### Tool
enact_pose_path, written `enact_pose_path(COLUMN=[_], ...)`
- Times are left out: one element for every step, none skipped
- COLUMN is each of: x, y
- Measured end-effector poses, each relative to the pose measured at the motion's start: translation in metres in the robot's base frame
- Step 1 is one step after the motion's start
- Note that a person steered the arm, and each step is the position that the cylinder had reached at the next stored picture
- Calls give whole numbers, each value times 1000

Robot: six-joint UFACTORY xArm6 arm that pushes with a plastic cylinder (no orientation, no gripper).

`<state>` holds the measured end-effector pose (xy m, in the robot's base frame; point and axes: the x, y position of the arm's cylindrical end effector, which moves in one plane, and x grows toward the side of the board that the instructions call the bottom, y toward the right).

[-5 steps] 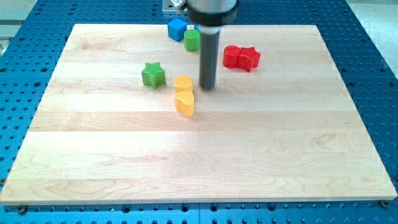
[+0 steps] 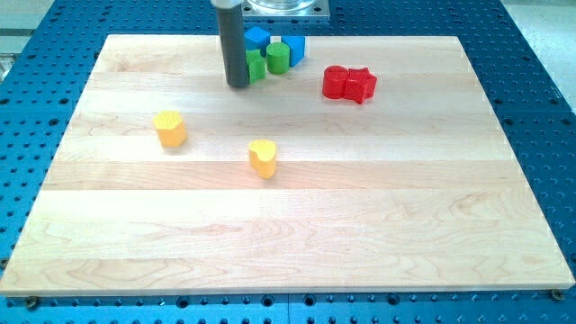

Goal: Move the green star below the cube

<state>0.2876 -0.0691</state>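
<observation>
1. There are no jaws on this arm, so nothing opens, closes or grips; it works with a dark rod, and my tip [image 2: 238, 85] rests on the desk [image 2: 297, 234] in the upper middle of the frame.
2. Touching my tip on its right is the green star [image 2: 256, 67], partly hidden by the rod. That suits a push from the star's left, I judge.
3. Just right of the star stands a green cylinder [image 2: 278, 58], and behind both, at the desk's top edge, the blue cube [image 2: 258, 37]; another blue block [image 2: 295, 47] peeks out right of the cylinder.
4. The star appears to sit just below the cube already, so the task looks nearly done.
5. This cluster is crowded against the top edge, leaving little room there.
6. Farther out lie 2 touching red blocks [image 2: 349, 84] at upper right, 1 yellow block [image 2: 169, 129] left of centre and 1 yellow heart-like block [image 2: 263, 157] near centre.
7. The lower half is open for sweeping moves.
</observation>
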Motion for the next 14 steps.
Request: enact_pose_path(x=[20, 21, 21, 21, 21, 21, 21, 20, 20, 21, 23, 23, 25, 25], y=[-26, -22, -13, -4, -4, -4, 22, 31, 31, 31, 31, 31, 33, 33])
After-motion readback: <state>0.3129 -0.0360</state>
